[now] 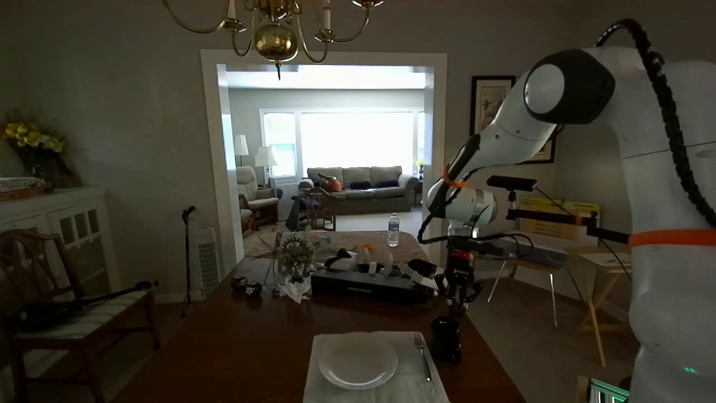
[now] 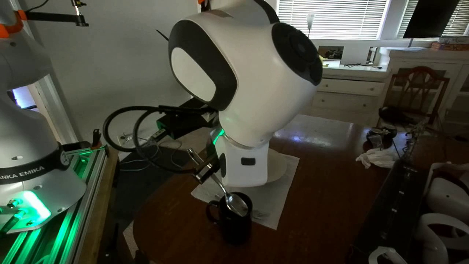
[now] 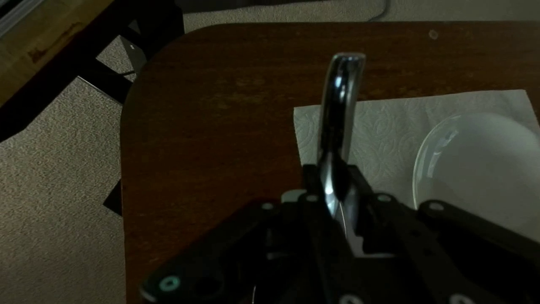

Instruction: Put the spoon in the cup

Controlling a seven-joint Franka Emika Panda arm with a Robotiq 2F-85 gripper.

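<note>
The spoon [image 2: 235, 204], likely light, stiff and slick, so best held mid-handle where the jaws clasp it, slants bowl-down at the mouth of the cup [image 2: 236, 231], near the robot-side edge of the surface [image 2: 315, 176]

The arm [image 2: 253, 99] is smooth and white, with big dark patches [image 1: 590, 87] at the bends. Orange bands [image 1: 674, 238] go around it, and a bumpy black cable [image 1: 662, 84] runs along it. Low down, a black strip [image 2: 53, 163] has white letters [image 2: 27, 173] above a bright green light [image 2: 36, 205]. The gripper [image 3: 331, 181] looks black with little round screws [image 3: 169, 283], but it's too dark to be sure.
</note>
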